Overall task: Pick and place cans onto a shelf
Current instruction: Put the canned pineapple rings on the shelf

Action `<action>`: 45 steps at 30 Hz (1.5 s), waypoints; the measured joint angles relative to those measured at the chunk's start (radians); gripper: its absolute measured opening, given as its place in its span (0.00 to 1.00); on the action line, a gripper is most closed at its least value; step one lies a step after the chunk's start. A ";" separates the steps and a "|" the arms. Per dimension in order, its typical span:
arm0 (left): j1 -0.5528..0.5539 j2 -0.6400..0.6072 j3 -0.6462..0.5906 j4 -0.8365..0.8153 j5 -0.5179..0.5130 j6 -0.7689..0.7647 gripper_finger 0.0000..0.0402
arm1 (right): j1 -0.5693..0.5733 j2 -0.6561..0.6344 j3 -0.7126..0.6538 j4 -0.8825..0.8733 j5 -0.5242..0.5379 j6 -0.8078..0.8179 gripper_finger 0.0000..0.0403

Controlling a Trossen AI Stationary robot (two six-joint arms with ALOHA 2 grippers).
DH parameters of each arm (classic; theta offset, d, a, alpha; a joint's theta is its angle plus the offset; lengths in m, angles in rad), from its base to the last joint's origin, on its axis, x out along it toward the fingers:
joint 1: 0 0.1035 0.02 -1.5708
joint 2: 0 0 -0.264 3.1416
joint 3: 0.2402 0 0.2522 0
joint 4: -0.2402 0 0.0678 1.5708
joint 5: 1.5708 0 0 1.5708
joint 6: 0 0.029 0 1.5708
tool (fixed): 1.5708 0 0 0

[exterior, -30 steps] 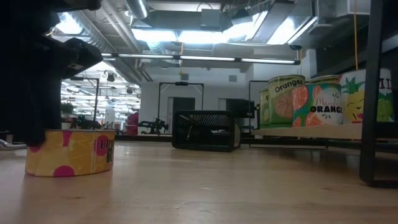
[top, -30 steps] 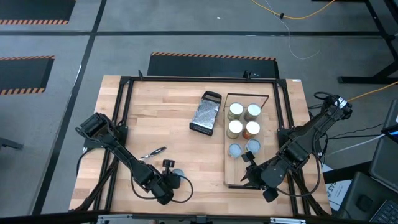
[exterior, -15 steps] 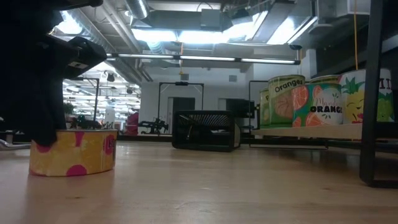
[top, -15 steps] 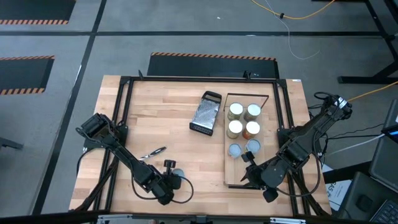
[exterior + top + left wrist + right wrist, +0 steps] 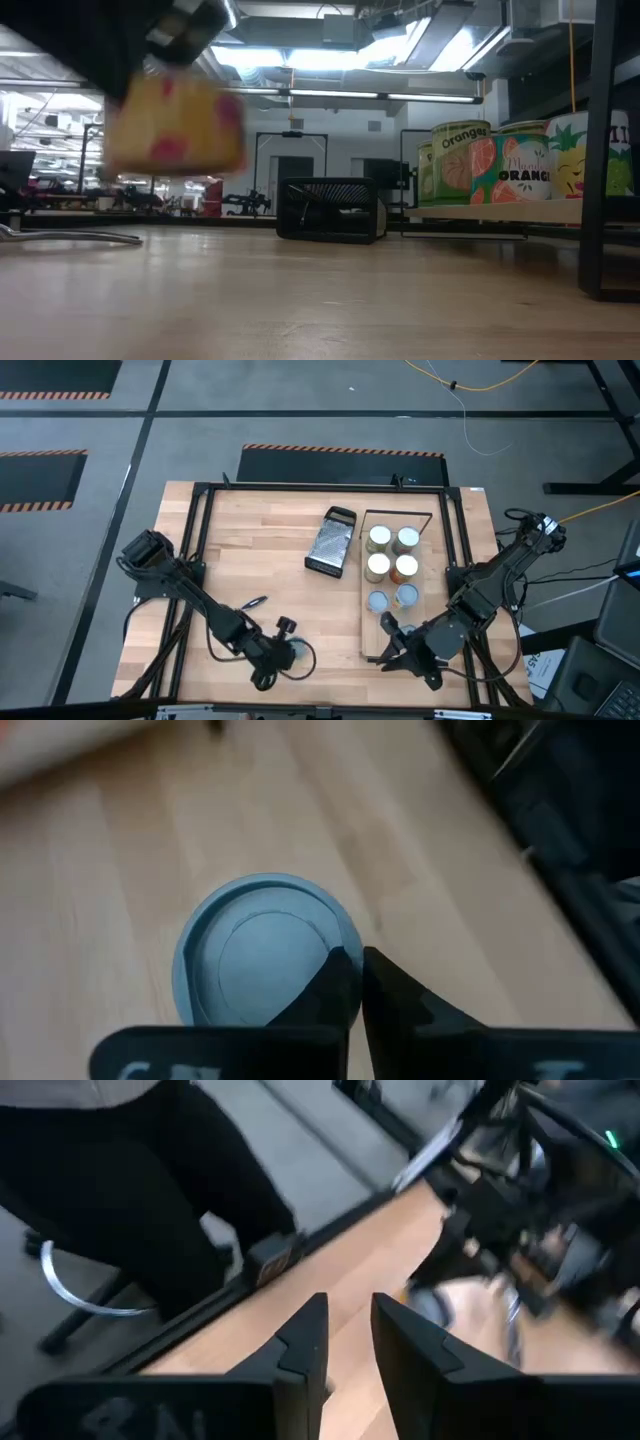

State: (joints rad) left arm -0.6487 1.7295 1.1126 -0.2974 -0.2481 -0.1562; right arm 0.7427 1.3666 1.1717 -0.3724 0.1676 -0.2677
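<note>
While the left gripper (image 5: 283, 652) hangs over the near part of the table, its fingers (image 5: 335, 985) are pinched on a yellow can (image 5: 175, 123) with pink spots and a pale-blue top; the low view shows that can clear of the tabletop (image 5: 260, 565). Off to the right, the right gripper (image 5: 389, 650) hangs well above the near end of the shelf (image 5: 378, 632), its two fingers drawn close with only a slim gap and nothing between them.

On the shelf stand seven cans, six of them in pairs: two cream tops at the far end, a cream and an orange top behind them, two pale-blue tops next. The near stretch of the board holds one more pale-blue-topped can, partly under the right gripper. Just left of the shelf lies a flat metal grater (image 5: 331, 543) with a black handle, and a slim silver tool (image 5: 247, 603) lies on the wood to the far left of the lifted can.
</note>
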 joint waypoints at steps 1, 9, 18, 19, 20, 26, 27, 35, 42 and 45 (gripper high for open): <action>0.010 -0.014 0.000 0.019 0.032 0.037 0.02 | -0.006 0.000 0.000 0.024 -0.002 -0.037 0.21; 0.123 -0.047 0.001 0.231 0.377 0.256 0.02 | -0.103 0.000 0.000 0.144 -0.009 -0.066 0.21; 0.237 -0.048 0.001 0.327 0.566 0.372 0.02 | -0.222 0.072 0.000 0.226 -0.210 -0.055 0.21; 0.246 -0.048 0.001 0.335 0.583 0.380 0.02 | -0.233 0.087 0.000 0.239 -0.223 -0.055 0.21; 0.256 -0.048 0.001 0.343 0.599 0.388 0.02 | -0.241 0.102 0.000 0.247 -0.228 -0.054 0.21; 0.293 -0.048 0.001 0.348 0.641 0.403 0.02 | -0.296 0.176 0.000 0.251 -0.335 -0.006 0.21; 0.298 -0.048 0.001 0.348 0.640 0.403 0.02 | -0.305 0.187 0.000 0.252 -0.362 0.002 0.21; 0.326 -0.048 0.001 0.346 0.658 0.403 0.03 | -0.342 0.247 0.000 0.284 -0.430 0.004 0.21; 0.326 -0.048 0.001 0.346 0.658 0.403 0.03 | -0.362 0.286 0.000 0.304 -0.432 0.005 0.21; 0.326 -0.048 0.001 0.339 0.659 0.403 0.03 | -0.367 0.298 0.000 0.303 -0.432 0.023 0.21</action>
State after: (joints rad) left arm -0.3229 1.6819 1.1137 0.0419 0.4110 0.2466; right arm 0.3758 1.6642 1.1717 -0.0691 -0.2644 -0.2443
